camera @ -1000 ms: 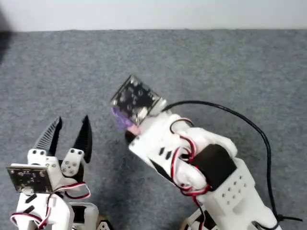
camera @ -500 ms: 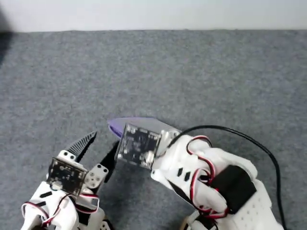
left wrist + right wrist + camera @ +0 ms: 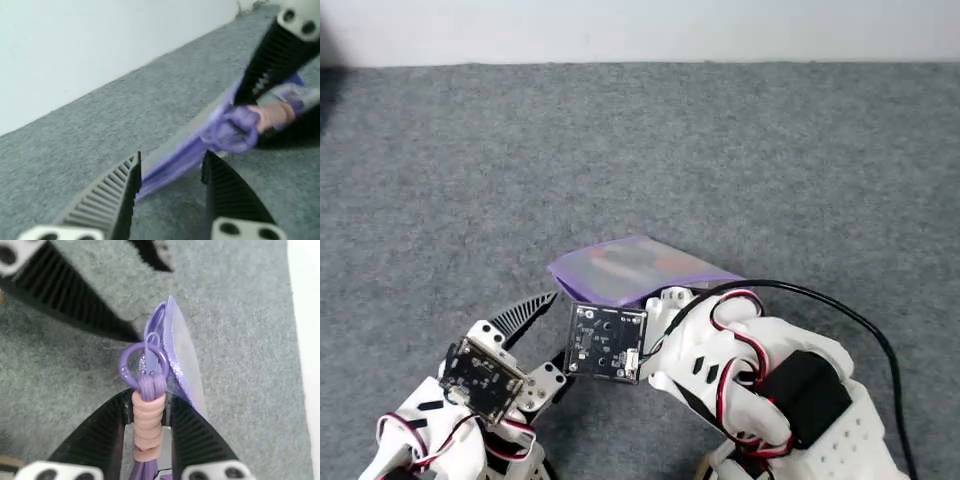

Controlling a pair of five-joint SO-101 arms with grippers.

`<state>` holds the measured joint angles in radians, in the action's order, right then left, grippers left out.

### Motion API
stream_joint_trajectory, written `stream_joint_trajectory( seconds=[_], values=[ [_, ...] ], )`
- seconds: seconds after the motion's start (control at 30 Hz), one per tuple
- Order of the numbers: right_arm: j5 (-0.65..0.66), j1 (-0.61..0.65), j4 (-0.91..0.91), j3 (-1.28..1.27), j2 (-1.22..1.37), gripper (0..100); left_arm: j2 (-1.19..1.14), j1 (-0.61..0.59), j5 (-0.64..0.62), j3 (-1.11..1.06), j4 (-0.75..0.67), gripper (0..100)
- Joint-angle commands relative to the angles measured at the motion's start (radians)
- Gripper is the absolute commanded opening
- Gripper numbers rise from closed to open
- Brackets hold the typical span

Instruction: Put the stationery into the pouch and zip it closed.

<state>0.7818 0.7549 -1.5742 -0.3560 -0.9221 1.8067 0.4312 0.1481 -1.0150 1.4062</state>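
right gripper [image 3: 148, 397] clamps zipper pull [image 3: 148, 422]; left gripper [image 3: 172, 159] gapes, perhaps straddling the pouch [image 3: 640, 268].

We look down on a grey, felt-like tabletop [image 3: 750, 150].
Its fuzzy covering runs unbroken across our whole view to a white wall [image 3: 640, 30] at the far edge. A translucent purple pouch [image 3: 638, 268] sits near the front middle; it is held up by its zipper pull.
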Motion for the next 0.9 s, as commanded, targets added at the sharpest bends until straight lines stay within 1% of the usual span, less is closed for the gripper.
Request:
stream_joint_trajectory(
  seconds=[0.0,0.1,0.17,0.37,0.47,0.57,0.77,0.87],
  values=[
    [0.012,-0.021,0.053,0.0,-0.002,0.8,0.009,0.006,0.025,0.062,0.057,20],
    [0.012,-0.018,0.065,0.0,-0.002,0.8,0.009,0.012,0.028,0.061,0.094,20],
    [0.014,-0.015,0.065,0.0,-0.004,0.8,0.009,0.012,0.029,0.056,0.077,20],
    [0.044,0.071,0.054,-0.002,-0.038,0.8,0.009,0.006,0.041,-0.062,-0.091,20],
    [0.048,0.081,0.054,-0.018,-0.062,0.8,0.009,0.012,0.054,-0.096,-0.166,20],
    [0.048,0.082,0.053,-0.026,-0.074,0.8,0.009,0.021,0.054,-0.114,-0.181,20],
    [0.049,0.084,0.045,-0.026,-0.076,0.8,0.009,0.133,0.06,-0.12,-0.187,20],
    [0.049,0.082,0.008,-0.026,-0.076,0.8,0.009,0.135,0.06,-0.114,-0.187,20]
  ],
)
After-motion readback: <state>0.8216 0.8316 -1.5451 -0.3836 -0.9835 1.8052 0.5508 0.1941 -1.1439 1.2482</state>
